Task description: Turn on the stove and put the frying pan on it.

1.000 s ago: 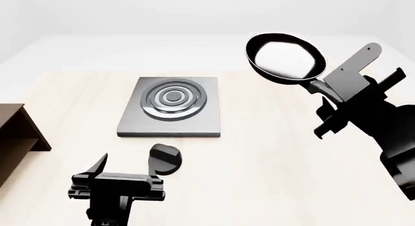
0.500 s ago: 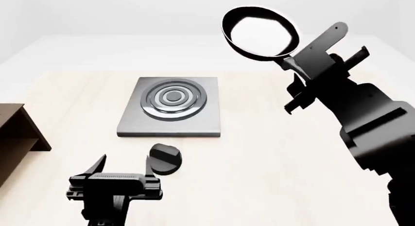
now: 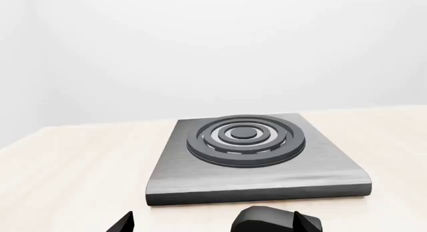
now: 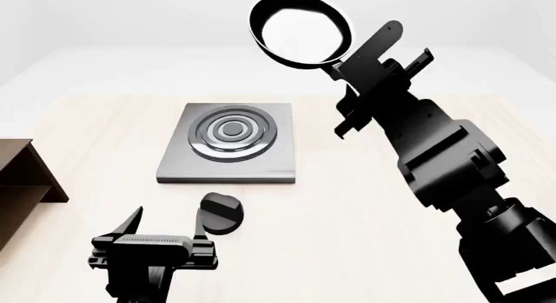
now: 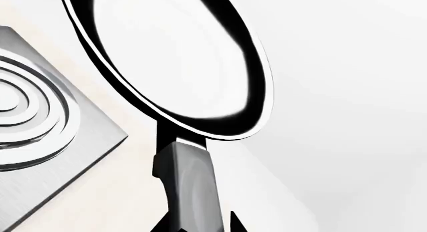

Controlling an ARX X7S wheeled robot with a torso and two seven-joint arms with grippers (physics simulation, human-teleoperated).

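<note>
Widest of all, the pale wood-grain worktop [image 4: 365, 186] runs smooth and matt under everything, and at its left edge a brown wooden shelf [image 4: 26, 179] pokes in, flat boards, square corners. Next in size, the flat square dark-grey brushed-metal stove slab [image 4: 228, 152] lies flat on the worktop, fine brush lines across its top, rounded front lip, raised concentric rings shining at its middle; the left wrist view shows the same stove slab [image 3: 257, 162] low and thin, rings stacked like a target. Up in the air, the small round black frying pan [image 4: 300, 30] with a glossy pale-reflecting inside and a long straight handle hangs tilted high above the worktop, beyond and to the right of the slab, well clear of the burner. The right pincer [image 4: 365, 72] is clamped on that handle, the bowl sticking out past its tips toward the far upper left. From the right wrist, the frying pan [image 5: 173, 62] fills the frame, thin black rim, mirror-bright inside, grey handle running back to the camera, a corner of the slab below it. Smallest, the small round black knob [image 4: 221, 213] sits on the worktop just in front of the slab, and the left pincer [image 4: 165, 226] is spread wide, its right tip just beside the knob
</note>
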